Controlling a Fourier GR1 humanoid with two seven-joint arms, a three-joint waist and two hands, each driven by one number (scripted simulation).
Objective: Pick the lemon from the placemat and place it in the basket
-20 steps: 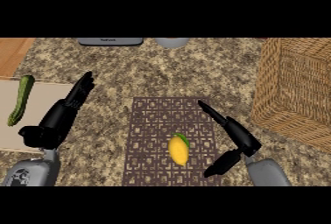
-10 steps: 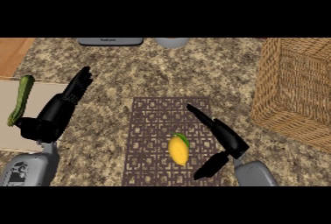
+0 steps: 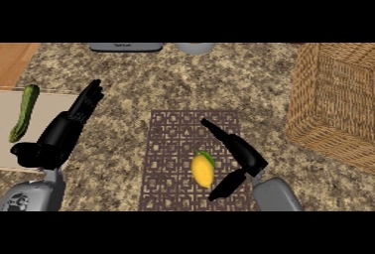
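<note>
Your right hand [image 3: 245, 155] is spread, fingers straight, thumb apart, just beside the lemon [image 3: 202, 170] on the placemat [image 3: 172, 134]. If you close off-centre, it likely rolls left, away from the basket [image 3: 330, 114].

counter [image 3: 147, 89]: speckled granite | far left: wood surface [image 3: 15, 59] | far edge: grey appliance [image 3: 126, 47]
</note>
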